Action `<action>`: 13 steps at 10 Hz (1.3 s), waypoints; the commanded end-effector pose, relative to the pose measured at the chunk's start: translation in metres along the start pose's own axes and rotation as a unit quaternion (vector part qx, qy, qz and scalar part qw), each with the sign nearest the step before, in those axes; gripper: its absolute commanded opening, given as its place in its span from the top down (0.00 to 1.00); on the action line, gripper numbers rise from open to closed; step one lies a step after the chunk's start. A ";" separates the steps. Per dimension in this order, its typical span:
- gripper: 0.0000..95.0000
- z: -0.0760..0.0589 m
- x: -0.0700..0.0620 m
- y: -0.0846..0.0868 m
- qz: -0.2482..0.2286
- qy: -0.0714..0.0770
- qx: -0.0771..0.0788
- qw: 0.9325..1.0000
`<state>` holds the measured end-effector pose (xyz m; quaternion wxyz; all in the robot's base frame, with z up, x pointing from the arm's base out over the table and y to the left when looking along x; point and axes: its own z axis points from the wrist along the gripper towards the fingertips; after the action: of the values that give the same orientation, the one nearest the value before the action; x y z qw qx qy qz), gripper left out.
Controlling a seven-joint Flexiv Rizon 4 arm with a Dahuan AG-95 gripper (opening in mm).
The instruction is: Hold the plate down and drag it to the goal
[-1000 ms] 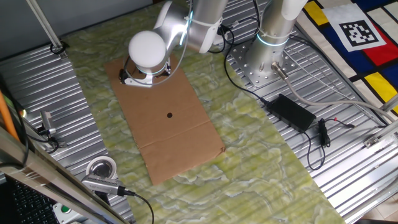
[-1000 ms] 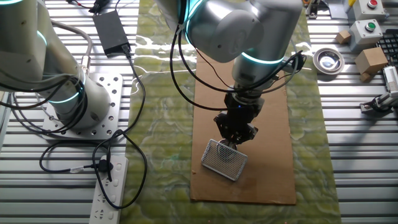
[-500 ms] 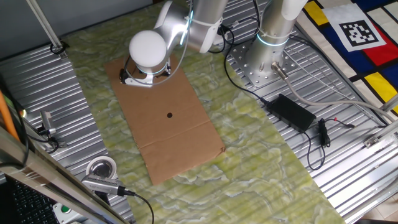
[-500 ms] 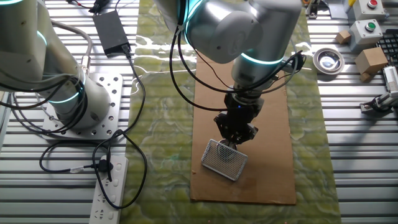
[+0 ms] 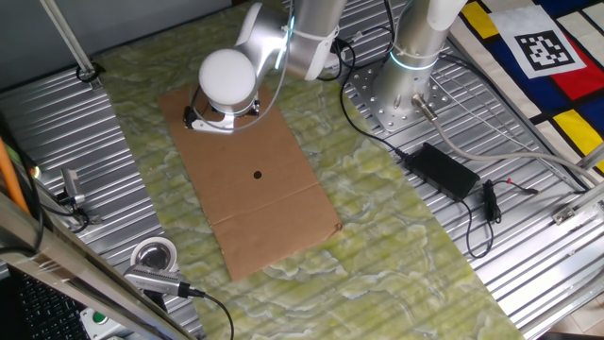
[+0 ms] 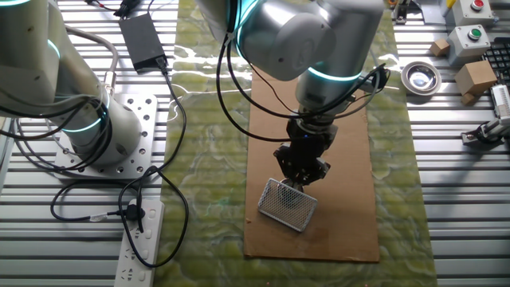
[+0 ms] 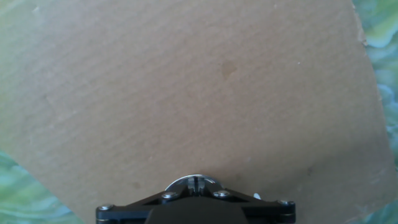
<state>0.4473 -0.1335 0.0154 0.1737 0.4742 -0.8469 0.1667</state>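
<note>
In the hand view, the plate [image 7: 179, 183] shows only as a shiny silver curved rim sticking out from under my gripper [image 7: 195, 184]. The fingers are closed together and stand on top of it, on the brown cardboard sheet [image 7: 186, 93]. In the other fixed view, the gripper [image 6: 300, 178] points down at a slant onto the cardboard [image 6: 343, 207], and the plate is hidden beneath it. In one fixed view, the arm's white round joint [image 5: 229, 76] covers the gripper and the plate. A tiny black dot [image 5: 258, 174] lies on the cardboard, towards the near side of the arm.
A mesh-patterned piece [image 6: 288, 206] sits right by the gripper tip. A round silver dish [image 5: 154, 255] lies off the cardboard; it also shows in the other fixed view [image 6: 421, 76]. A black power brick [image 5: 442, 170] and cables lie by the arm bases. Green cloth [image 5: 396, 255] surrounds the cardboard.
The arm has crept very slightly to the right in one fixed view. Nothing else has visibly changed.
</note>
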 end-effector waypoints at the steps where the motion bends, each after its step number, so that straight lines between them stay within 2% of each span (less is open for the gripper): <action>1: 1.00 0.002 0.001 0.000 -0.002 -0.001 0.001 1.000; 8: 1.00 0.005 0.008 0.000 -0.010 0.001 0.004 1.000; 13: 1.00 0.007 0.008 0.000 -0.012 0.002 0.005 1.000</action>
<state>0.4417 -0.1427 0.0151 0.1752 0.4836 -0.8407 0.1694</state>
